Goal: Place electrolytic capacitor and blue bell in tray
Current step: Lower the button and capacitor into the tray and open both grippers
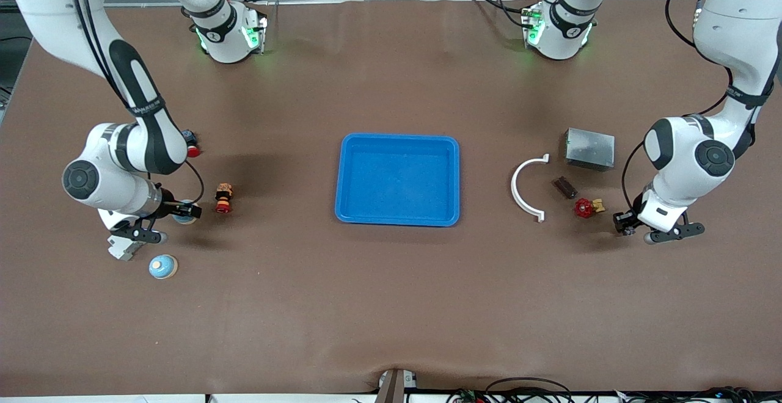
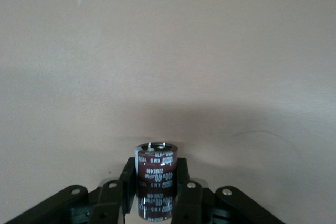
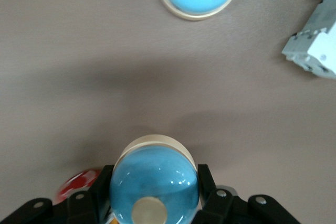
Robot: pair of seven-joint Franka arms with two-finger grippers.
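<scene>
Left gripper [image 2: 156, 195] low at frame's right edge, clamped on electrolytic capacitor [image 2: 156, 174]; right gripper [image 3: 154, 195] low at frame's left, gripping blue bell [image 3: 154, 187].

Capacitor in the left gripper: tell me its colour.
Dark brown capacitor with white print, a silvery top; clearest in the left wrist view.

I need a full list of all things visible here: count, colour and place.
tray: one, bright blue, table centre.
blue bell: two, light blue; one in right pincer, another on table.
capacitor: one, dark brown, in left pincer.
button: one, red-yellow, beside held bell.
block: one, whitish, beside loose bell.
arc: one, white, toward left arm's end.
box: one, grey, beside arc.
valve: one, red, near arc.
small bar: one, dark brown, between arc and valve.
pincers: two, black, both holding things.
</scene>
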